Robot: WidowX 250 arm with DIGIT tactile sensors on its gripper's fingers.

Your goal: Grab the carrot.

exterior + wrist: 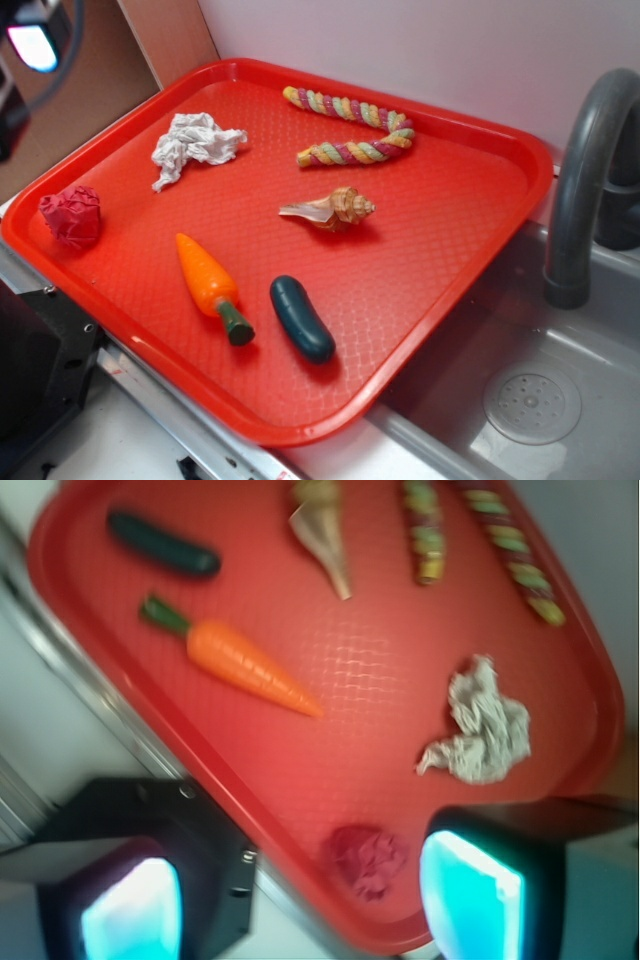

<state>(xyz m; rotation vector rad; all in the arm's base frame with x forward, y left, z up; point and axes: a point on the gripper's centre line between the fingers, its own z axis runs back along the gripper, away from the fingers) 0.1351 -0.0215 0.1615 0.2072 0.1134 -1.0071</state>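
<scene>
Lying on the red tray, the glossy ridged orange carrot shows a dark green stem; pincer apart

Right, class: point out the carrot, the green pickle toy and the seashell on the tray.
carrot (205, 272): exterior view, on its orange body.
green pickle toy (301, 318): exterior view, on its middle.
seashell (338, 209): exterior view, on its spiral body.
</scene>
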